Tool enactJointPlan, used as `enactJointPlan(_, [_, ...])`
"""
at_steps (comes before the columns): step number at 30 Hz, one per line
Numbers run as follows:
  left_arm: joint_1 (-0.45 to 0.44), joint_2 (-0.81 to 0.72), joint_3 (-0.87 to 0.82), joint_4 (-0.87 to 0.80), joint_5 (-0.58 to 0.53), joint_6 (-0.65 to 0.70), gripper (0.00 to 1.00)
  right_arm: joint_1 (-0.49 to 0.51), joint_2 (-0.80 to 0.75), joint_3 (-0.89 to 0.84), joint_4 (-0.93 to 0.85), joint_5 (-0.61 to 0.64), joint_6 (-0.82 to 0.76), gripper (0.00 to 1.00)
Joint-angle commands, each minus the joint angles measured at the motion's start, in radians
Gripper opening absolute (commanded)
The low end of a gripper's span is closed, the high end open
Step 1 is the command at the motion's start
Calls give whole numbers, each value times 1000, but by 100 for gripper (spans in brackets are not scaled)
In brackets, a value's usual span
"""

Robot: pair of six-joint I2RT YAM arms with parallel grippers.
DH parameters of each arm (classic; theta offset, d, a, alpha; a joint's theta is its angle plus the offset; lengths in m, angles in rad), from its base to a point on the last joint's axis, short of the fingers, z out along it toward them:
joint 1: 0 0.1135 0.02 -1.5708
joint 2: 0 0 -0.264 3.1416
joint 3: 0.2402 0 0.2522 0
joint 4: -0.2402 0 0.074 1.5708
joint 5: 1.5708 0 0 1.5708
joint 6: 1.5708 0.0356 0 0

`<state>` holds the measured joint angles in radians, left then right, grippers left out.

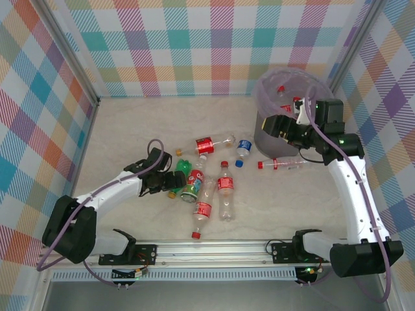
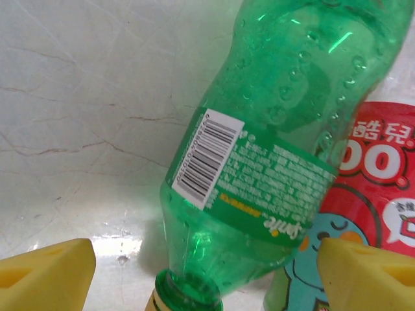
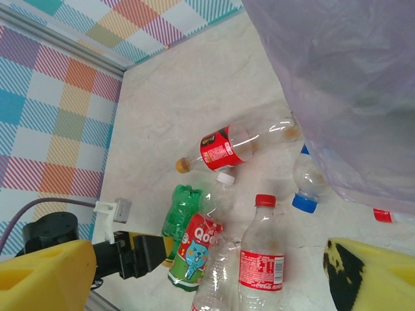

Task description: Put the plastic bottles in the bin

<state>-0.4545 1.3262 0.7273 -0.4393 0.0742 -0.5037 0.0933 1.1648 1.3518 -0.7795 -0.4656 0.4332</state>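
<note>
Left wrist view tells me most: my left gripper (image 2: 207, 282) is spread wide, its yellow fingers (image 2: 48, 275) either side of the neck of the green bottle (image 2: 279, 142), not closed on it. That bottle lies among other plastic bottles (image 1: 224, 188) mid-tabletop. My right gripper (image 1: 277, 124) hangs just beside the bin (image 1: 262, 135) at the far right corner, jaws wide apart and empty. Red-capped bottles (image 1: 281, 91) already lie inside the bag.
</note>
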Motion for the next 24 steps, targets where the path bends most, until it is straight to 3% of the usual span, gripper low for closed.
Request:
enactJointPlan(1, [4, 25, -30, 73, 1, -4, 86, 5, -16, 12, 10, -17, 8, 91])
enactJointPlan(8, [4, 44, -97, 220, 0, -6, 77, 5, -8, 12, 18, -10, 13, 91])
enactJointPlan(13, [4, 43, -89, 218, -5, 6, 66, 5, -13, 18, -1, 14, -1, 92])
enactJointPlan(18, [4, 36, -86, 205, -2, 7, 60, 5, -19, 15, -9, 27, -4, 92])
enactJointPlan(24, [4, -77, -63, 128, -22, 67, 58, 5, -19, 17, -4, 14, -1, 92])
